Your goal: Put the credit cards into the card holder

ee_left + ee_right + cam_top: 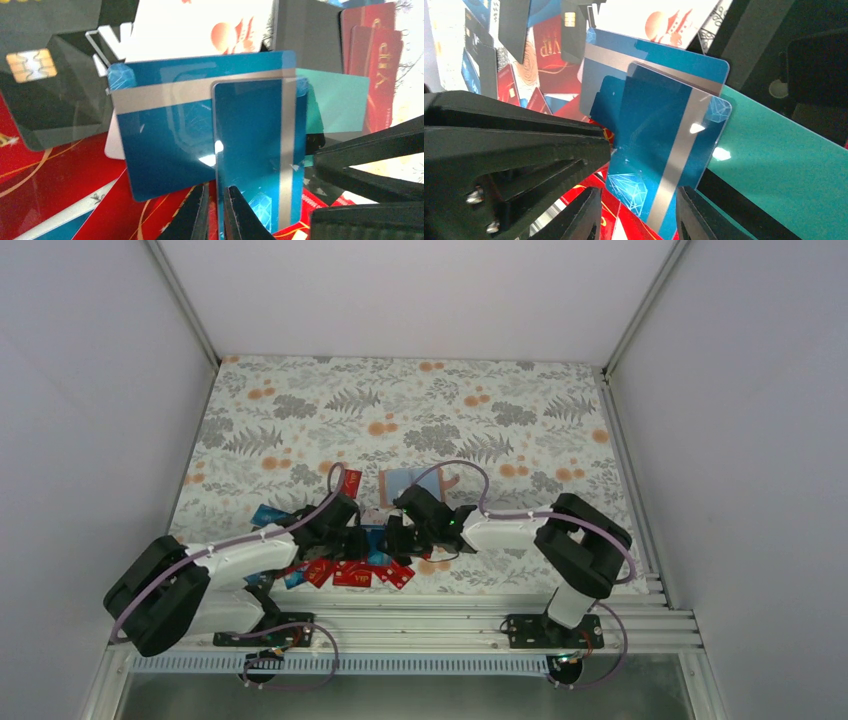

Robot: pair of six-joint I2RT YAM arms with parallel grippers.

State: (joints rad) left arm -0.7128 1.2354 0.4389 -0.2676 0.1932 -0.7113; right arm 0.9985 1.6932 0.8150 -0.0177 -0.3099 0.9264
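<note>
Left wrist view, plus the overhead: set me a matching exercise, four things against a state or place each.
Things:
1. nearest blue card
2. teal card
3. black card
4. card holder

States:
a. lies open on the patterned cloth
b. bears a gold chip
c. pinched on edge between the fingers of the left gripper
d. plain face, no stripe or chip showing

Pairs: 1-c; 2-d; 3-b; 4-a
</note>
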